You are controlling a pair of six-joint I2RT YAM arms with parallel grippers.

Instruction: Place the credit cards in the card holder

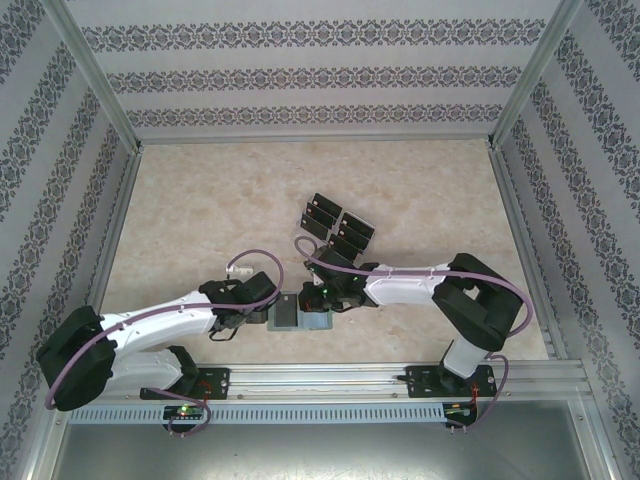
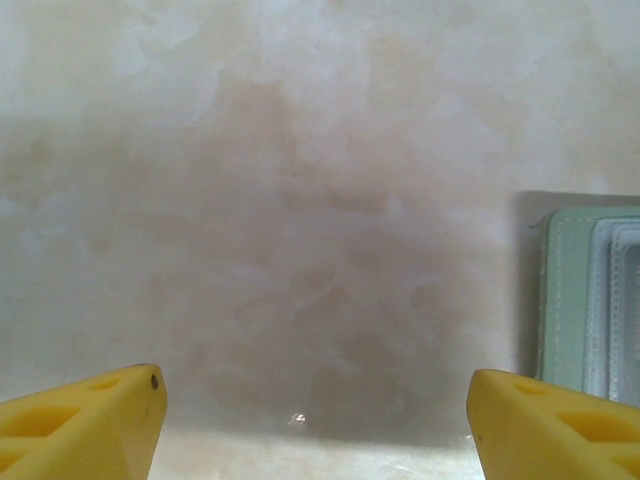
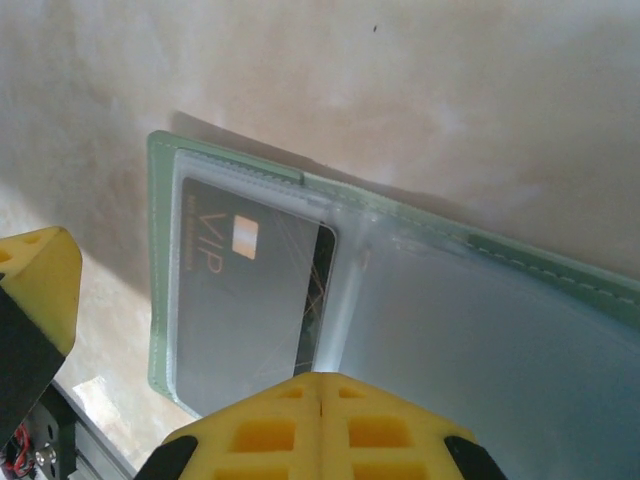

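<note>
The pale marbled desk [image 1: 200, 220] takes up most of the top view, fenced by patterned walls [image 1: 300, 70] on three sides. Both arms reach in over it and nearly meet near its near edge: the left arm [image 1: 150, 325] from one side, the right arm [image 1: 410, 285] from the other.

Between the two hands lies the card holder [image 1: 300, 320], flat on the desk and spread open. In the right wrist view its grey-green border frames clear sleeves [image 3: 500, 340]. It sits directly under and ahead of the right hand [image 3: 320, 390]. For the left hand [image 2: 315, 390], it is just off to the right side, its green edge [image 2: 565, 300] showing beside the right fingertip.

Well beyond the right hand, further out on the desk, the loose credit cards [image 1: 338, 226] lie in an overlapping cluster (black, with pale edges).

One more, a dark VIP card [image 3: 240, 300] with a small pale chip mark, rests in the holder's left sleeve, ahead and slightly left of the right hand. Its near edge runs under that hand's fingertips.

The right hand's yellow fingers [image 3: 260, 435] are pressed together with no gap between them. Whether they pinch the card's edge is hidden beneath them, so I cannot tell.

The left hand's fingers [image 2: 90, 420] stand well apart over bare desk, with nothing between them.
</note>
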